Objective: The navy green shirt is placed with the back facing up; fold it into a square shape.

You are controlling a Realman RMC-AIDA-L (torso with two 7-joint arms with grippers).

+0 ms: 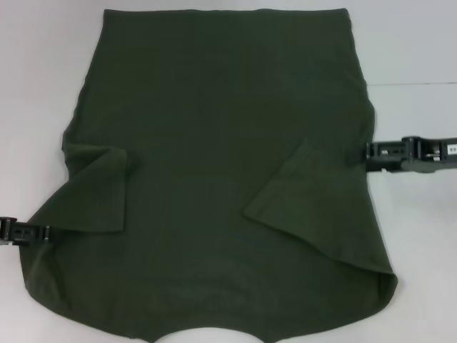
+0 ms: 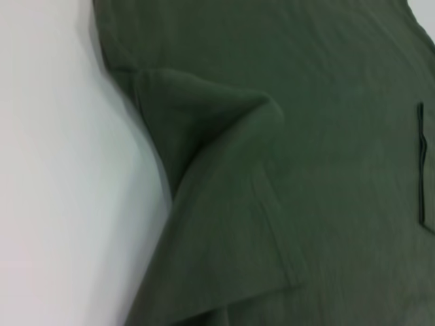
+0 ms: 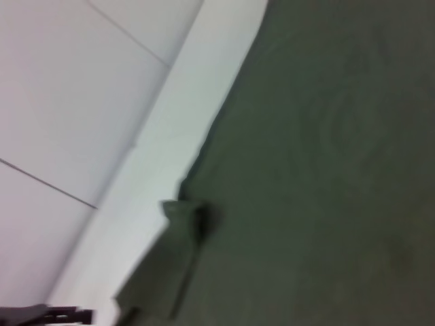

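The navy green shirt (image 1: 214,164) lies flat on the white table, plain side up, and fills most of the head view. Both short sleeves are folded inward onto the body: the left sleeve (image 1: 96,189) and the right sleeve (image 1: 300,193). My left gripper (image 1: 32,232) sits low at the shirt's left edge, just below the folded sleeve. At the shirt's right edge, level with the right sleeve fold, is my right gripper (image 1: 373,156). The left wrist view shows the folded left sleeve (image 2: 211,156) with a raised crease. The right wrist view shows the shirt's side edge (image 3: 204,156) against the table.
White table (image 1: 43,71) shows on both sides of the shirt and beyond its far hem. The shirt's near end reaches the lower border of the head view. A table seam (image 1: 421,83) runs at the right.
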